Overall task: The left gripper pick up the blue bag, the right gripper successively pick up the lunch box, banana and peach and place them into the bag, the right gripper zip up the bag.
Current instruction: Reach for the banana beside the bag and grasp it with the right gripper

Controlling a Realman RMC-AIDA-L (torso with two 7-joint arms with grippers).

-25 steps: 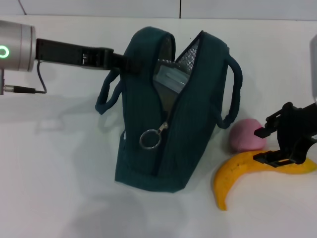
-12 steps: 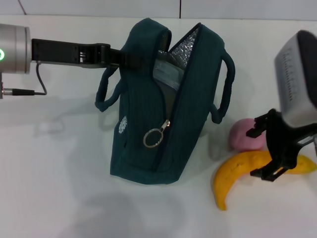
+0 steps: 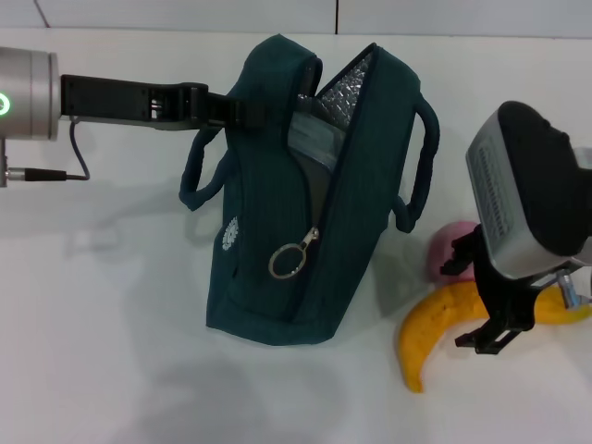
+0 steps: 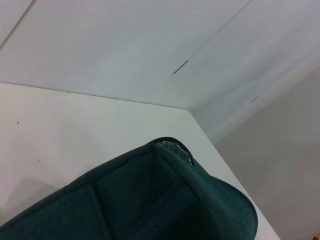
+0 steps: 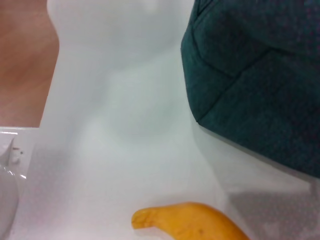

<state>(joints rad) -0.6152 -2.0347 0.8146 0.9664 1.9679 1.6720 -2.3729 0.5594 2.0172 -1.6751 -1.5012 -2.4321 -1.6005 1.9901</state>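
Observation:
The blue bag point(image 3: 305, 213) stands upright on the white table with its top zip open and silver lining showing. My left gripper point(image 3: 242, 109) is shut on the bag's upper rim from the left. The lunch box point(image 3: 314, 143) sits inside the opening. The zipper ring point(image 3: 285, 262) hangs on the front. To the right lie the banana point(image 3: 430, 333) and, behind it, the peach point(image 3: 446, 252), partly hidden by my right arm. My right gripper point(image 3: 469, 303) is open, its fingers straddling the banana's middle. The wrist views show the bag fabric point(image 4: 165, 200), the banana's end point(image 5: 190, 222) and the bag's side point(image 5: 255, 85).
A black cable point(image 3: 65, 171) trails from the left wrist. The right wrist view shows the table's edge with brown floor point(image 5: 22, 60) beyond it and a pale translucent object point(image 5: 7, 180) at the picture's border. Bare white table point(image 3: 111, 351) lies before the bag.
My right arm has swung in from the right and down, bringing its open fingers over the banana. The bag shifted slightly left a second ago and has held still since.

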